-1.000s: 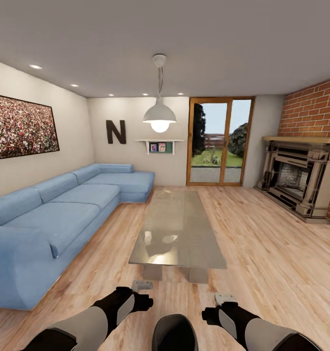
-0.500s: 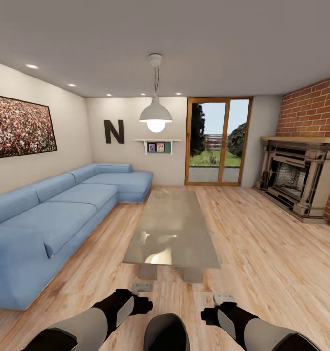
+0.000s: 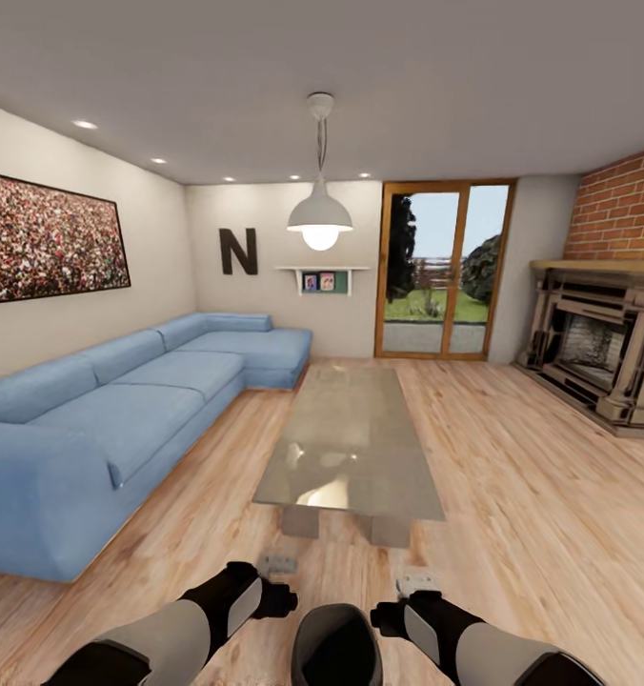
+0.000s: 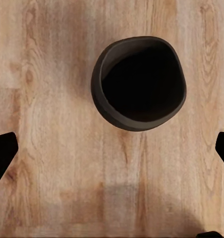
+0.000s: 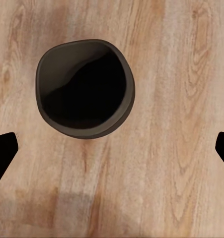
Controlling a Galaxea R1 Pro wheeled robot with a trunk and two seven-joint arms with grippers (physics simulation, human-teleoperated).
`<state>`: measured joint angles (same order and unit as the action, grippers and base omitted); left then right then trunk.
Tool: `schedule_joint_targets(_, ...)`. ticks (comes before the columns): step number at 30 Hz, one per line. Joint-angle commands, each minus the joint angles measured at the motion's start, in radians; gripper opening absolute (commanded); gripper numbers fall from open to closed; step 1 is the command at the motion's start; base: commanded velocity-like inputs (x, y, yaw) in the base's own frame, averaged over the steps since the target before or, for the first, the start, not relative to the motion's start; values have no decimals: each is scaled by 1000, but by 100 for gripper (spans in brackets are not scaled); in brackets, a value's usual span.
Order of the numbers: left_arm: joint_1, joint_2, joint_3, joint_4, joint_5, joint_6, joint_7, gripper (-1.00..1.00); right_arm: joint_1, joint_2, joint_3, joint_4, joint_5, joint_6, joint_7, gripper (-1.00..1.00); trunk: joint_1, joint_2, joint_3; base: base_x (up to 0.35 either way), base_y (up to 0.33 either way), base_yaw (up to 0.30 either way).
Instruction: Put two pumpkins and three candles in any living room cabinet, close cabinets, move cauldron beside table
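Left gripper and right gripper are hanging low over the wooden floor, each with fingers spread wide and holding nothing; the wrist views are showing dark fingertips far apart at the frame edges. The cauldron is sitting on the floor between the two arms, mouth up, apparently empty. Versus half a second ago, the whole head view is shifting: the coffee table, sofa and pendant lamp are sliding rightward together, so the camera is turning, not the furniture. The cauldron is lying just short of the table's near end. Judgement: placement beside the table looks nearly satisfied; pumpkins, candles and cabinet remain unconfirmed from here.
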<state>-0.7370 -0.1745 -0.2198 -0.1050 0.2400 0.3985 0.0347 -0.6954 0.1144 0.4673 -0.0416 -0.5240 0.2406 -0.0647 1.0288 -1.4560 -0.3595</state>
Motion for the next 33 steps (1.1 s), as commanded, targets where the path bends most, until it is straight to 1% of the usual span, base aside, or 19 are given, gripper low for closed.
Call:
schedule_joint_targets(1,-1,0,-7,-3,7,15,4,100,0,0,8,-3,-10,6,-6,100,4,-8,-6,0,0,170)
schedule_joint_targets(3,-1,0,-7,-8,-6,36,4,100,-1,0,8,-3,-10,7,-6,100,12,-22,-15,0,0,170)
schedule_joint_targets(4,-1,0,-7,-11,-20,45,4,100,-1,0,7,-3,-10,7,-6,100,15,-29,-19,0,0,171)
schedule_joint_targets(5,-1,0,-7,-14,-50,53,3,100,-1,0,7,-4,-10,8,-6,100,19,-36,-24,0,0,169)
schedule_joint_targets(6,-1,0,-7,-14,-62,55,2,100,-1,-1,7,-4,-10,7,-6,100,23,-43,-28,0,0,157)
schedule_joint_targets(7,-1,0,-7,-16,-84,57,0,100,-1,-1,6,-4,-10,4,-6,100,27,-50,-33,0,0,108)
schedule_joint_targets(9,-1,0,-7,-17,-109,60,-3,100,-1,-2,6,-4,-10,2,-6,100,35,-64,-42,0,0,68)
schedule_joint_targets(13,-1,0,-7,-18,-133,62,-8,100,-1,-3,4,-4,-10,-1,-6,100,50,-92,-61,0,0,-56)
schedule_joint_targets(18,-1,0,-7,-38,-135,62,-19,100,-1,-2,4,-4,-10,-1,-6,100,69,-127,-79,0,0,-48)
schedule_joint_targets(20,-1,0,-7,-48,-136,61,-42,100,-1,-2,4,-4,-10,-1,-6,100,77,-141,-86,0,0,-12)
schedule_joint_targets(21,-1,0,-7,-52,-136,61,-65,100,-1,-2,5,-4,-10,-1,-6,100,81,-148,-89,0,0,-7)
schedule_joint_targets(27,-1,0,-7,-60,-137,55,-125,100,-1,-1,6,-4,-10,-1,-6,100,104,-190,-108,0,0,-3)
schedule_joint_targets(33,-1,0,-6,-62,-136,52,-132,100,-1,0,7,-4,-10,-1,-6,100,127,-232,-127,0,0,0)
